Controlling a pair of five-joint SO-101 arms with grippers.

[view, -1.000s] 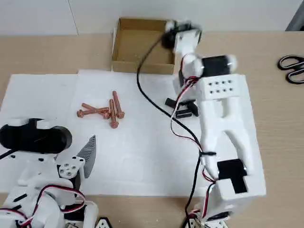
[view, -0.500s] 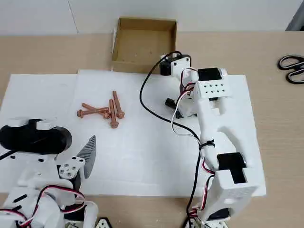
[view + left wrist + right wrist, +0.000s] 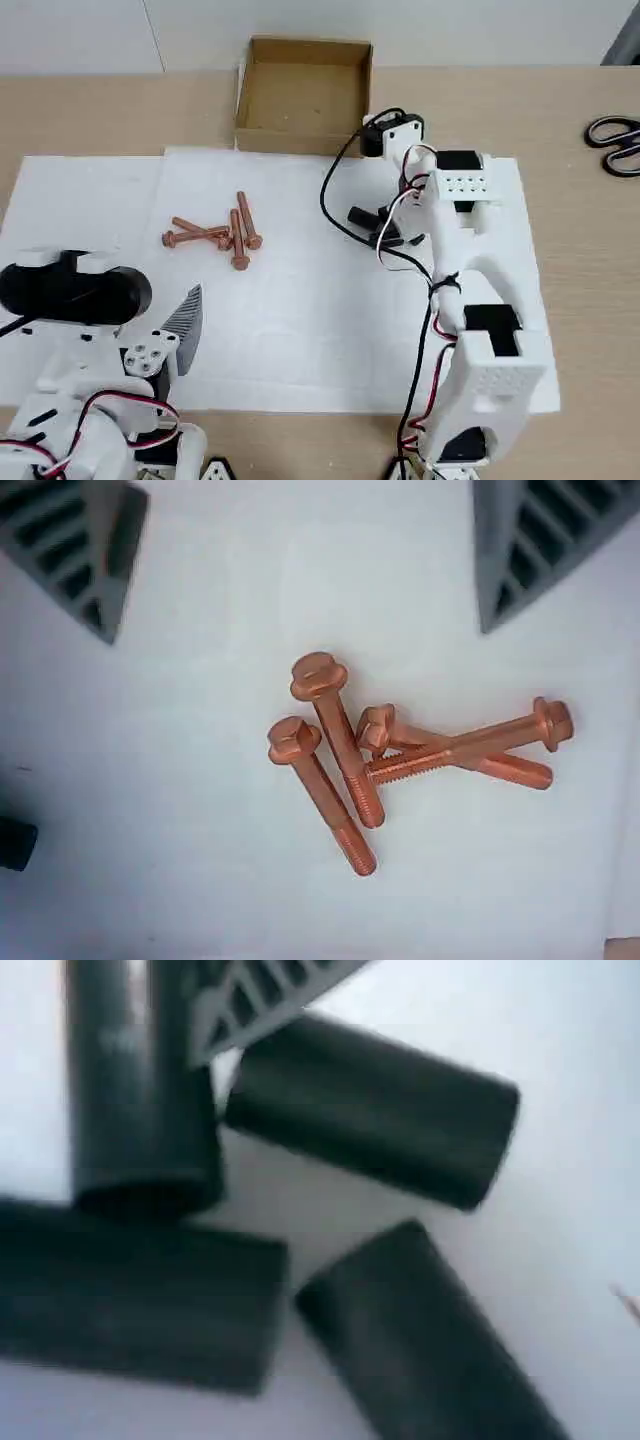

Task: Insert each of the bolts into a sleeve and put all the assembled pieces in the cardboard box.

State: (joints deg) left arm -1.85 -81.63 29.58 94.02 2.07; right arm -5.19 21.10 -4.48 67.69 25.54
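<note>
Left gripper [image 3: 295, 628], jaws spread, hangs short of the bolts [image 3: 345, 745] mid-frame, with none between them; right gripper [image 3: 395, 222] crowds the sleeves [image 3: 370, 1110], jaws' state unclear

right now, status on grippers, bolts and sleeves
Left gripper open, short of the four loose bolts. Right gripper low over the sleeves. Cardboard box empty, nothing assembled. Black cable loops beside the sleeves.
</note>
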